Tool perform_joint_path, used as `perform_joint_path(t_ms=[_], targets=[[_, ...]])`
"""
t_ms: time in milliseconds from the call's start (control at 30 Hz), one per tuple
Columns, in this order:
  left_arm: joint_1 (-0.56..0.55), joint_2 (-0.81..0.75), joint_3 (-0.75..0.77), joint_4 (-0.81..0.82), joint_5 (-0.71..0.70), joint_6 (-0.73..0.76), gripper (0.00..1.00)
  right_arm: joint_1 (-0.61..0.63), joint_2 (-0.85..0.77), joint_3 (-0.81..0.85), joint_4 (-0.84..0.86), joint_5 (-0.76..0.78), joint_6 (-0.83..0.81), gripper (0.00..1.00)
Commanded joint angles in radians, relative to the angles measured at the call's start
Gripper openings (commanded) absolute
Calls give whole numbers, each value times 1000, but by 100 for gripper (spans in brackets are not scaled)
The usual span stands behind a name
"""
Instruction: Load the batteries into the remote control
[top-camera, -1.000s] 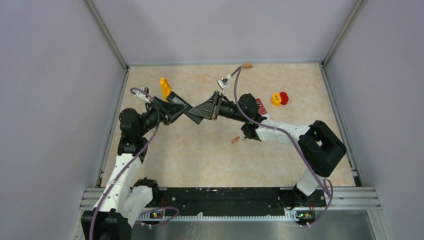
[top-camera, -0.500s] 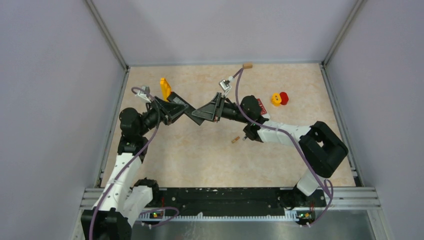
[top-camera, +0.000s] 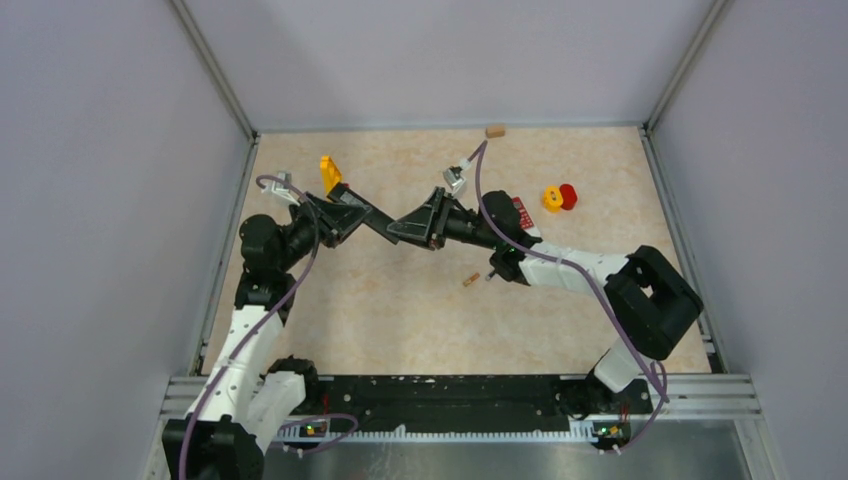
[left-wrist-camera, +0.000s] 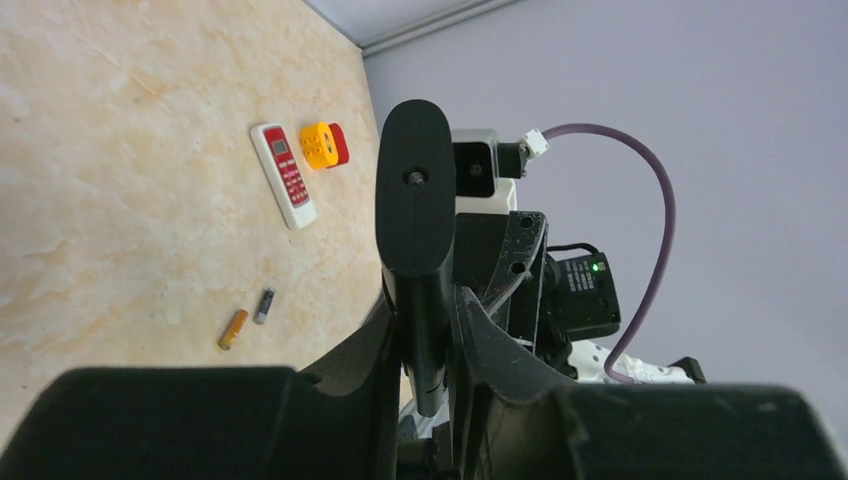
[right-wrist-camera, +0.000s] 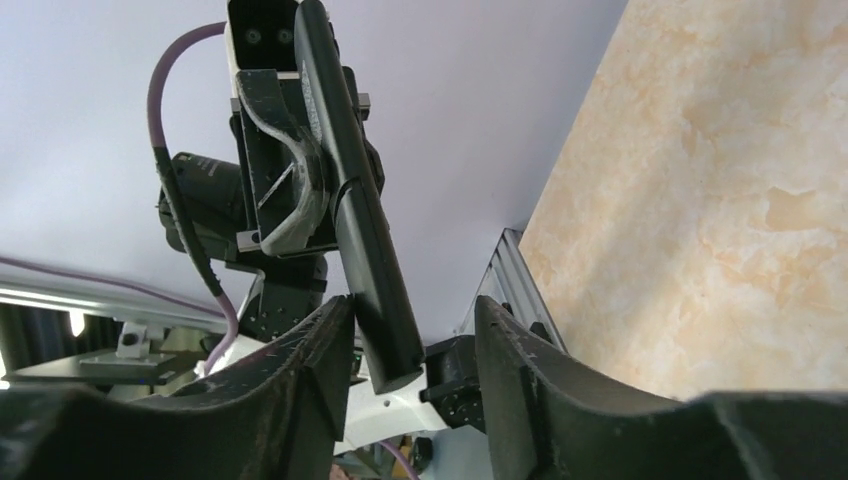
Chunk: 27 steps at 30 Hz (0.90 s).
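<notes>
My left gripper (top-camera: 370, 221) is shut on a long black remote (left-wrist-camera: 414, 200) and holds it in the air above the table; its jaws (left-wrist-camera: 428, 302) clamp the middle. My right gripper (top-camera: 397, 230) meets it head on. In the right wrist view the remote (right-wrist-camera: 355, 190) sticks out of the left gripper and its free end lies between my open right fingers (right-wrist-camera: 415, 312), close to the left finger. An orange battery (left-wrist-camera: 232, 329) and a dark battery (left-wrist-camera: 264, 305) lie loose on the table; they also show under the right arm in the top view (top-camera: 471, 280). Other batteries are out of view.
A red-and-white remote (left-wrist-camera: 283, 176) lies by a yellow block (top-camera: 551, 198) and a red piece (top-camera: 568, 195) at the right. An orange object (top-camera: 329, 172) stands at the back left. A small wooden block (top-camera: 494, 130) lies at the back edge. Walls enclose the table.
The right gripper has turned a little and shifted slightly right, staying at the remote's free end. The left gripper keeps its hold and has barely moved. The batteries have not moved.
</notes>
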Motion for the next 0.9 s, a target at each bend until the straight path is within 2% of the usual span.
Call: perform_joint_path(t_ms=[0,267,467,600,700,867], targets=[[6,-31,21,37,-45,58,0,-8,-76,-10,-29,16,25,45],[6,-44,13,27,-61,84,0,-8,-99,-15,-74,-10,33,31],[7,-56,12,22,-65,110,0,-8,-109,-18,-72,-18,49,34],[7,-57,13,14,-62,123,0,-8,-113,-29,-35,-16,75,34],[6,-58,9,13,-67,117,0,-8,-111,-46,32,1,95,26],[6,-53,10,4,-69,128,0,-8,-110,-53,85,7,118,20]])
